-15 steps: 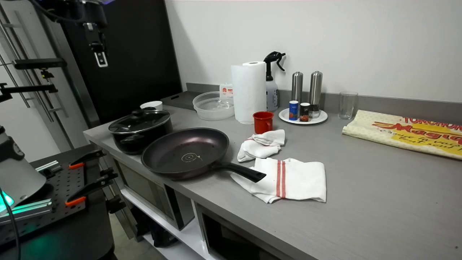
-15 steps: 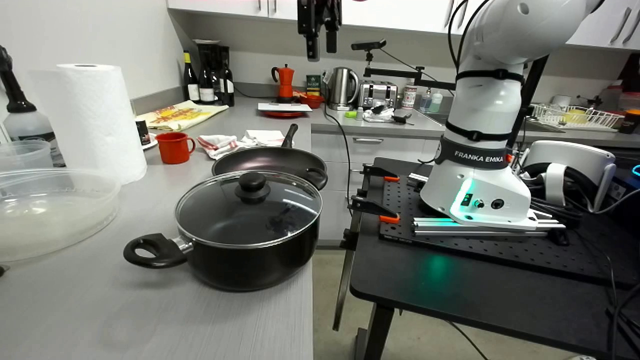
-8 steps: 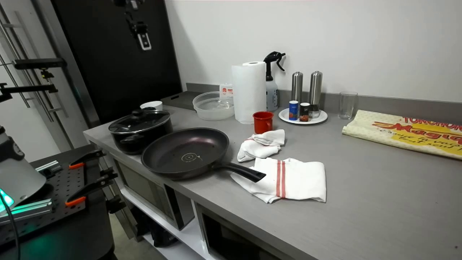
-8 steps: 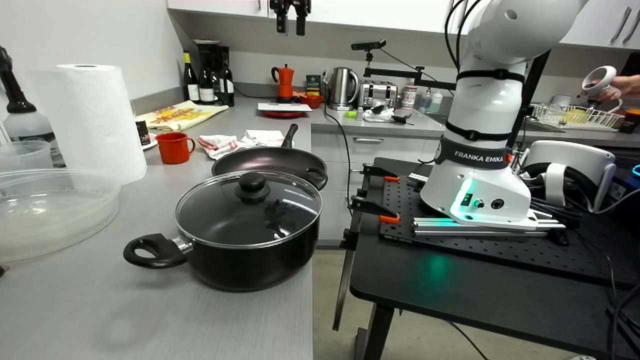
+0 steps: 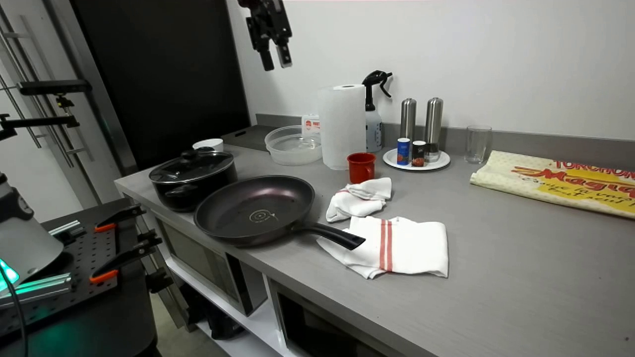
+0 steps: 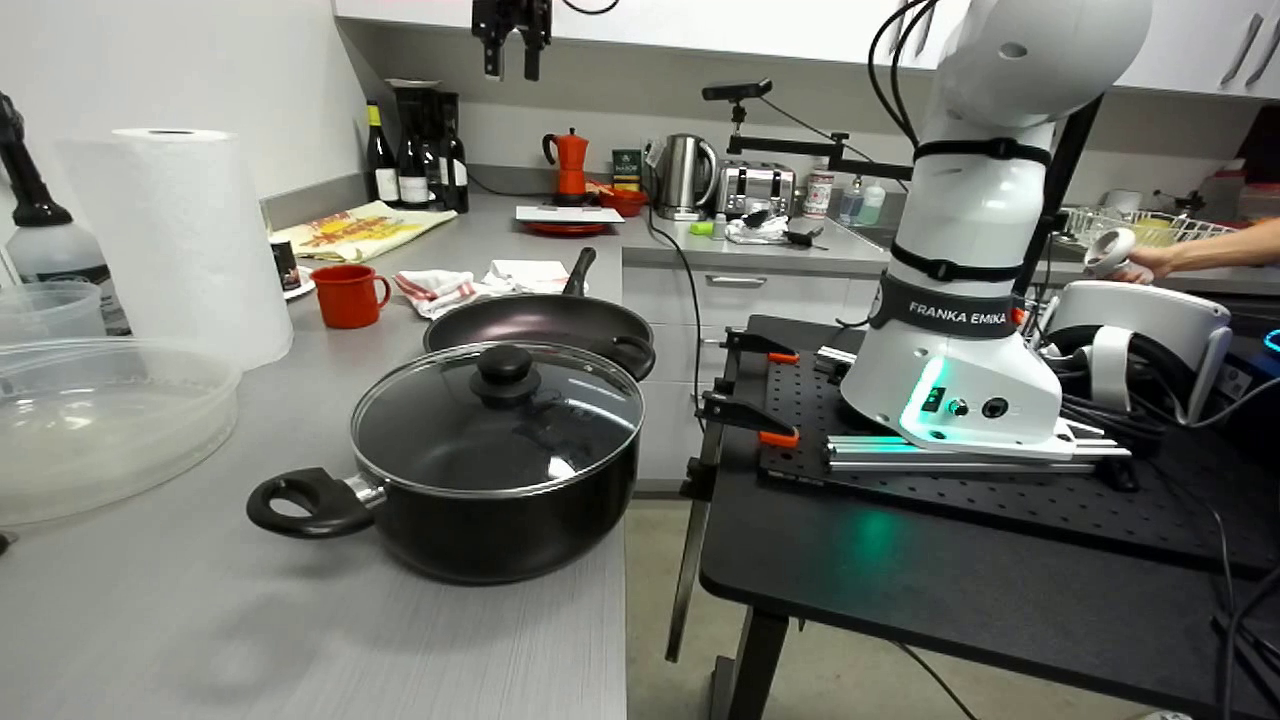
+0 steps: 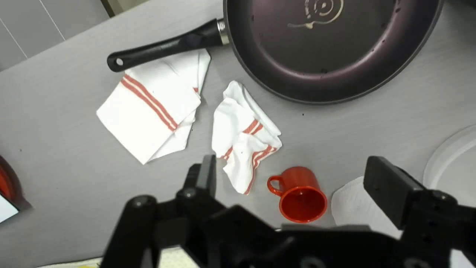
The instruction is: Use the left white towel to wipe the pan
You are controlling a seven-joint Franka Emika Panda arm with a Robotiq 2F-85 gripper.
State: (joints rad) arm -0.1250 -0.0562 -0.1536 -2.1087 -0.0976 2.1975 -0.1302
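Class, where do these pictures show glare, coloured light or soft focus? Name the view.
In the wrist view, the black two-fingered gripper looks blurred, and the round dark frying pan shows a purplish sheen; in an exterior view, the clear glass pot lid catches a bright highlight; in both exterior views, green light tints the black tabletop.

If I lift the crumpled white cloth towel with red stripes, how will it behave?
The crumpled towel will probably hang limp, its loose creases suggesting soft fabric. It may unfold, since its layers lie bunched. A dangling corner might brush the glossy red mug beside it.
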